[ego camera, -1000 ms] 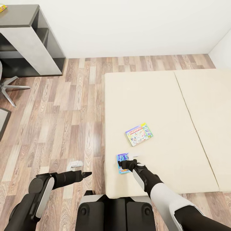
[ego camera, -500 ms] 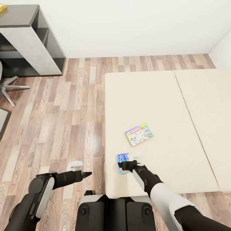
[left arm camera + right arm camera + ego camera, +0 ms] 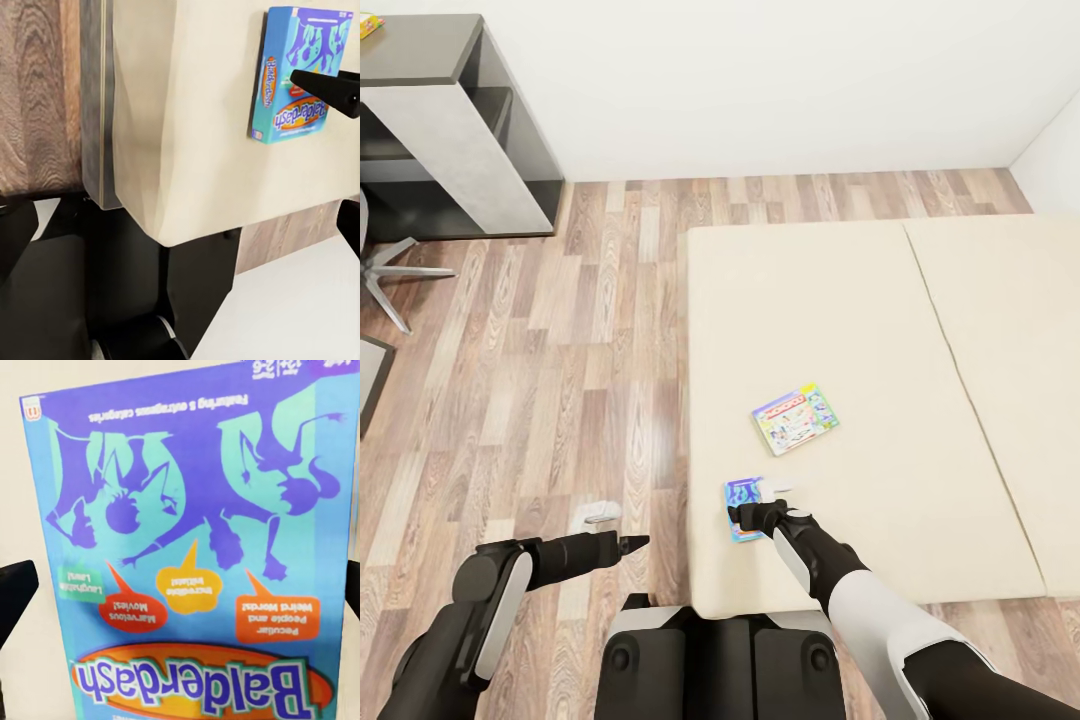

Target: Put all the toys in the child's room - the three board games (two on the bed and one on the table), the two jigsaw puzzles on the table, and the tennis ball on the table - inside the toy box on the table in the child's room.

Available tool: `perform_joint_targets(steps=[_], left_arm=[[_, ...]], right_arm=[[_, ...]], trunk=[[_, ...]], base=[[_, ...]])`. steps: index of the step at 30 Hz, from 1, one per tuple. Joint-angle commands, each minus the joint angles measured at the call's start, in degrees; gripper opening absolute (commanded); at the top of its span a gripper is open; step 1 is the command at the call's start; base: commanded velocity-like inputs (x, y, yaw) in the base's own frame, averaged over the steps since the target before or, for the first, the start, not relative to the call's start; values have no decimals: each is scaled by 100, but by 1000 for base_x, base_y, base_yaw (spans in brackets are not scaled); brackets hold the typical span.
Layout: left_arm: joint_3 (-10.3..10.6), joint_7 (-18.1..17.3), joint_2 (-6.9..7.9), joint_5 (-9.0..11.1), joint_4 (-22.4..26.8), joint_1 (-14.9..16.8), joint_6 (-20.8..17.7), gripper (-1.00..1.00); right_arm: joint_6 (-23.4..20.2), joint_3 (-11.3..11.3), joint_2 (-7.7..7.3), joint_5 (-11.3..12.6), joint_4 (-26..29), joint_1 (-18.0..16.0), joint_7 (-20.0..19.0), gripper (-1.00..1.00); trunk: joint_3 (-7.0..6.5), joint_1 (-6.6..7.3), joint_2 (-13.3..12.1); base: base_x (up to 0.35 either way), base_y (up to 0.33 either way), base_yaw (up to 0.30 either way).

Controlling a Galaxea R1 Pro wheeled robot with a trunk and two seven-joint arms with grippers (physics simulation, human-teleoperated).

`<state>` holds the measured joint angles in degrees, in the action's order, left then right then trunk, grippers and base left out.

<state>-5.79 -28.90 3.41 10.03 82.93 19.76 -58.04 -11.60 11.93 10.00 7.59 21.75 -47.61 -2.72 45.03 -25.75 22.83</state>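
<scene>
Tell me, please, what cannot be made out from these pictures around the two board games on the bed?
- Blue board game, head view: its near part is hidden by the right gripper.
- Right gripper, right wrist view: whether its fingertips touch the box is unclear.
- Second board game, head view: print too small to read.

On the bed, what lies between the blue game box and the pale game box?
Nothing: in the head view only bare cream mattress separates the blue box from the pale box.
</scene>
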Motion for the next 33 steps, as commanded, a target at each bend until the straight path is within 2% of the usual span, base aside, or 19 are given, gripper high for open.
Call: perform_joint_targets(steps=[1, 21, 33], left_arm=[[-9, -1, -3, 25, 4, 1, -41, 100], [-3, -1, -7, 25, 2, 1, -41, 100], [-2, -1, -7, 25, 2, 1, -41, 100]], right_arm=[[-24, 20, 0, 58, 4, -3, 8, 100], [-3, 20, 0, 58, 4, -3, 8, 100], [10, 20, 0, 67, 4, -3, 8, 100]], trunk=[[6, -3, 9], [6, -3, 9], [6, -3, 9]], base=[[0, 54, 0], [0, 97, 0], [0, 16, 0]])
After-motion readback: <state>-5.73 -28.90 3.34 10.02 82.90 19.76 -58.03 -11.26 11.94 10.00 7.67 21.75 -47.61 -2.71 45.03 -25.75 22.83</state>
